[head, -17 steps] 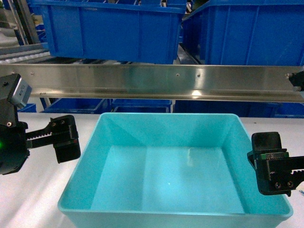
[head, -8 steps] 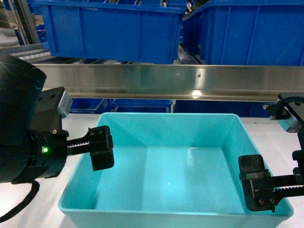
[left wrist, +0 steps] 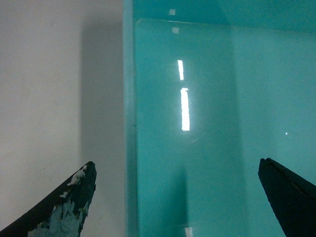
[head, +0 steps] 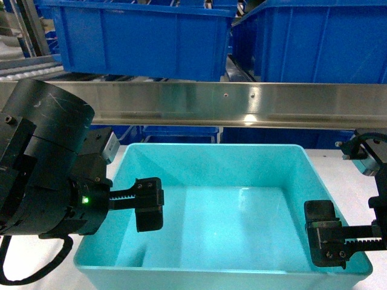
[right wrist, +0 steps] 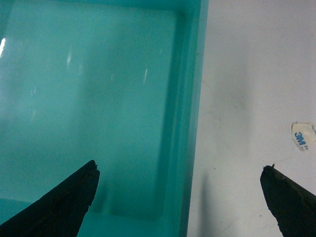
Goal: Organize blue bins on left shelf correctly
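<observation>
Your biggest landmark is the left shelf (head: 242,104): its shiny steel rail runs across the head view from 9 to 3 o'clock, with dark blue ribbed bins (head: 145,36) on the tier above it at 12 o'clock and more of them below the rail behind.

Next in size is the turquoise bin (head: 224,223), sitting open and upright on the white table (head: 36,266) just in front of the rail, filling the middle and 6 o'clock part of your head view. Nothing lies inside it.

Your left gripper (left wrist: 190,197) is spread wide and straddles the bin's left wall: in the left wrist view one fingertip (left wrist: 64,207) is over the table at 7 o'clock, the other is over the bin's floor at 4 o'clock, and the rim runs up between them. In the head view its inner finger hangs inside the bin at about 8 o'clock.

Your right gripper (right wrist: 185,202) is likewise spread, straddling the right wall, one fingertip over the bin's floor at 7 o'clock and one over the table at 5 o'clock. Neither gripper's fingers touch the wall.

Smallest, a scrap of 3M tape (right wrist: 303,135) lies on the table at 3 o'clock in the right wrist view.
</observation>
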Robot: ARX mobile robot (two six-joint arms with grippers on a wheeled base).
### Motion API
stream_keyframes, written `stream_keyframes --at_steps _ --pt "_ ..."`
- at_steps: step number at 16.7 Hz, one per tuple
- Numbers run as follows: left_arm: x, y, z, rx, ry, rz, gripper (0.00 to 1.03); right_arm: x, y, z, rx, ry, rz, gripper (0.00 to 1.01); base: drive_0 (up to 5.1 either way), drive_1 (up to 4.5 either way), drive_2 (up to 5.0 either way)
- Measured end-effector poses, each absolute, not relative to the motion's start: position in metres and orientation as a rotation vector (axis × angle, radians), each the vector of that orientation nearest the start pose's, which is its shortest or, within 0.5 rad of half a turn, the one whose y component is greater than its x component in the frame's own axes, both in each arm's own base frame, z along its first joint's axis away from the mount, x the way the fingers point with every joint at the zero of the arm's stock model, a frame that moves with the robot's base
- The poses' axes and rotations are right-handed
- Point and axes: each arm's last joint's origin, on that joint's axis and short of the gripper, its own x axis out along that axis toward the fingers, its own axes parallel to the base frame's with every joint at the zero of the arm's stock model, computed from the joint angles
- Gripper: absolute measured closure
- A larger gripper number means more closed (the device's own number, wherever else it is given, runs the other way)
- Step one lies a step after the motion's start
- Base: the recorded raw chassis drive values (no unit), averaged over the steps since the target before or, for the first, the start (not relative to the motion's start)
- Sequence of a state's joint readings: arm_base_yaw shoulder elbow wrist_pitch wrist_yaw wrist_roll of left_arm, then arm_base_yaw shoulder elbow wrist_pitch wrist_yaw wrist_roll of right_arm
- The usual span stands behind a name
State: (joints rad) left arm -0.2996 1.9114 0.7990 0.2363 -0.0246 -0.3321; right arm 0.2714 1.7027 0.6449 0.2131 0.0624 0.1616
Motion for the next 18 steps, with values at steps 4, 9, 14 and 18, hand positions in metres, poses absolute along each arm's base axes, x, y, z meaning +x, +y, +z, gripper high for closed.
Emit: stream_keyframes --at_steps 4,9,14,18 --pt "0.3207 -0.0934 0.0787 -0.169 0.917 -0.092 0.05 0.2822 0.0774 0.0992 0.005 0.871 0.119 0.03 0.0 0.0 0.0" --pt "0.3201 -0.0937 0.0784 -0.163 0.926 -0.09 0.07 0.2821 0.0773 0.0958 0.001 0.889 0.118 0.03 0.0 0.0 0.0" --pt "0.3201 -0.0936 0.0784 -0.162 0.925 -0.09 0.57 0.2821 0.0773 0.0958 0.001 0.889 0.118 0.44 0.0 0.0 0.0" --pt "0.3202 -0.0929 0.0783 -0.159 0.925 -0.083 0.95 0.2821 0.0773 0.0958 0.001 0.889 0.118 0.83 0.0 0.0 0.0"
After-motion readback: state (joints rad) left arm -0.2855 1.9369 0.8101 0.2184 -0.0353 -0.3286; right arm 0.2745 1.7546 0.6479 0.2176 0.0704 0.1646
